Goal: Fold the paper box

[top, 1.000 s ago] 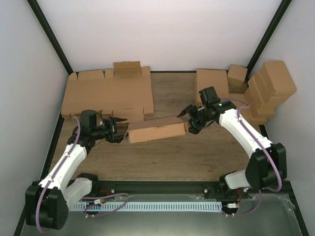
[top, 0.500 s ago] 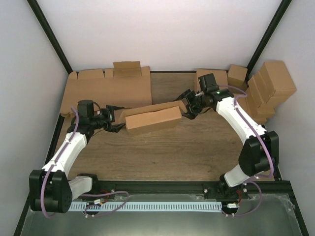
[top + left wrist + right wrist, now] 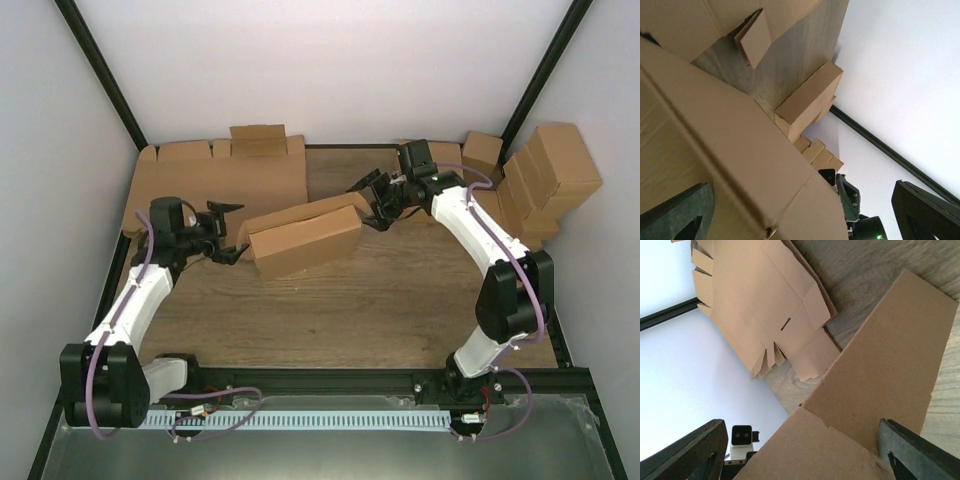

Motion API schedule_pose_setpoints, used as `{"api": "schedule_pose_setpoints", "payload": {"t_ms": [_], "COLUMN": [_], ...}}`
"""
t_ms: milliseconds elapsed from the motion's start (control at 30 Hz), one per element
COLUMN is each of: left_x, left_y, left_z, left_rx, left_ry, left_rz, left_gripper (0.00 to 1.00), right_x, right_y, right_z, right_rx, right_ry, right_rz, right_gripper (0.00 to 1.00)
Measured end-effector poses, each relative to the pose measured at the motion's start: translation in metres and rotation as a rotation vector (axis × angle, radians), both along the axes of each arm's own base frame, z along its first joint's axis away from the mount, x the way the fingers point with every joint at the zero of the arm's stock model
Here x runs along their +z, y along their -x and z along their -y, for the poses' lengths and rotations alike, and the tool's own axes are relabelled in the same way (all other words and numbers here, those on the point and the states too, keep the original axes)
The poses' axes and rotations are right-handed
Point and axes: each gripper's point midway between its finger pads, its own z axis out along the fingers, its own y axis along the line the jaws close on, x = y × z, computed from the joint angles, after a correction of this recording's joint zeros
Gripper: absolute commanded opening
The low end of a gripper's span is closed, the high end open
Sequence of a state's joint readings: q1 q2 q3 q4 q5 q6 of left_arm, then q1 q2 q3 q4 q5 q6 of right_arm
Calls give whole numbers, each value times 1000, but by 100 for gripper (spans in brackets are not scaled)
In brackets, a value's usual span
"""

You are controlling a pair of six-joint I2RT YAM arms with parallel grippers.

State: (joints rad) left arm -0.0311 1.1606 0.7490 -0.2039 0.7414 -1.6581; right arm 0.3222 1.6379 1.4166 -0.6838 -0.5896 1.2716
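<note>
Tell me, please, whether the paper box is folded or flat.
Folded: the paper box forms a raised block with walls, unlike the flat blanks.

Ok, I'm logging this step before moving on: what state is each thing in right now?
Plain brown cardboard paper box: folded into a box shape, lying askew on the wooden table.
Left gripper: fingers open, beside the box's left end.
Right gripper: fingers open around the box's right end.
Pile of flat cardboard blanks: unfolded, back left.
Small brown finished boxes: closed, stacked back right.
</note>
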Motion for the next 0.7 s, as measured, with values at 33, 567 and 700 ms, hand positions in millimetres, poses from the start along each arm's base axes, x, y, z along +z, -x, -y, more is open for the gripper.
{"api": "schedule_pose_setpoints", "payload": {"t_ms": [33,567,700], "left_x": [1,-9,-11], "left_y": [-1,-2,1], "left_z": [-2,-49,-53], "left_rx": [3,23,6], "left_ry": [-6,-299,-352], "left_rz": [10,90,105], "left_gripper": [100,100,100], "right_x": [0,5,6], "right_y": [-2,-25,-28], "right_z": [-1,26,35], "right_rx": [3,85,95], "right_ry": [-2,113,152], "right_rz": [5,232,279], "right_gripper": [87,100,100]}}
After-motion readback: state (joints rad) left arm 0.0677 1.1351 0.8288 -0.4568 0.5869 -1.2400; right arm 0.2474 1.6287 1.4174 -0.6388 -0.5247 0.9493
